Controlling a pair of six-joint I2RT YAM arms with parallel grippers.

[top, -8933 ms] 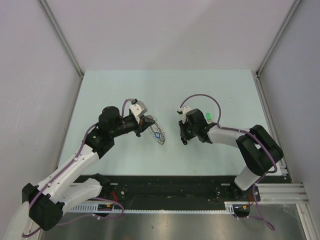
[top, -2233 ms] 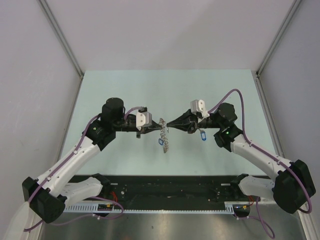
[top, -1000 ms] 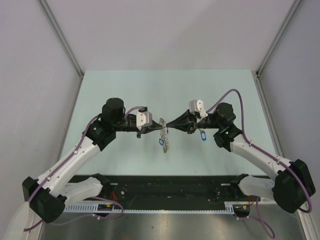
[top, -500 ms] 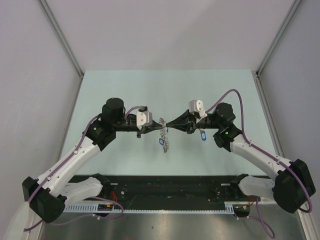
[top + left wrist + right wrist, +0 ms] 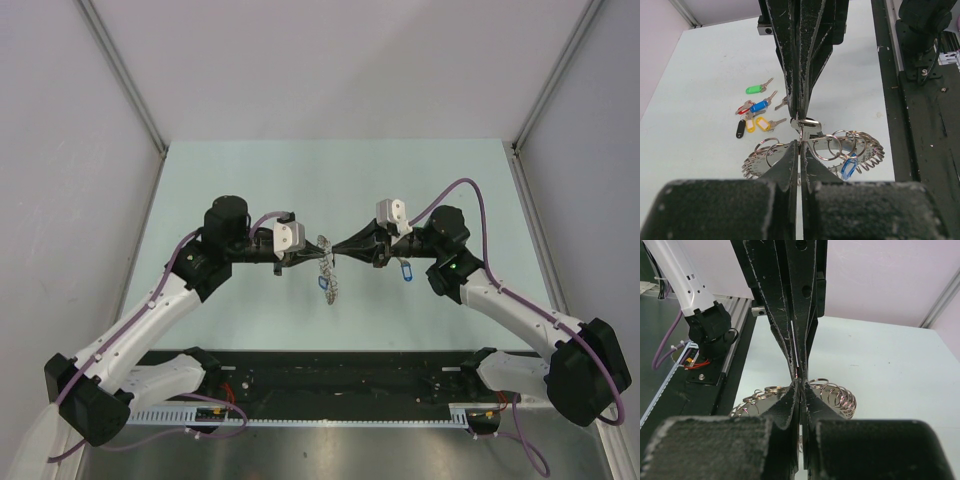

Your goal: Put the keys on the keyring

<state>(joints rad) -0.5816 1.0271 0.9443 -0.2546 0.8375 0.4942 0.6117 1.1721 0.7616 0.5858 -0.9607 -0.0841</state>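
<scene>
At the left of the top view, the left gripper (image 5: pixel 303 258) is seen clenched on the keyring (image 5: pixel 328 270), pinching it at its upper rim. The keyring is held clear of the counter (image 5: pixel 250 180), midway between the two arms. It is stood on edge, so that from above it is seen almost as a line running from far to near. One blue-tagged key (image 5: pixel 847 168) is seen hanging from its lower part in the left wrist view.

The right gripper (image 5: pixel 340 249) is brought tip to tip against the left one, at the same point on the rim. Its jaws are pressed fully together. A small bright metal piece (image 5: pixel 807 125) is seen at its tips, but it cannot be told whether this is gripped or what it is.

The loose keys (image 5: pixel 756 112) are left in a small cluster on the counter, with green, blue, red, black and yellow tags. They are placed on the right arm's side, below and behind its gripper, and well apart from the keyring. The right arm is judged the nearer for fetching them, while the ring is kept steady by the left. Any key would have to be brought leftwards and upwards to the rim, across the ring's long axis.
</scene>
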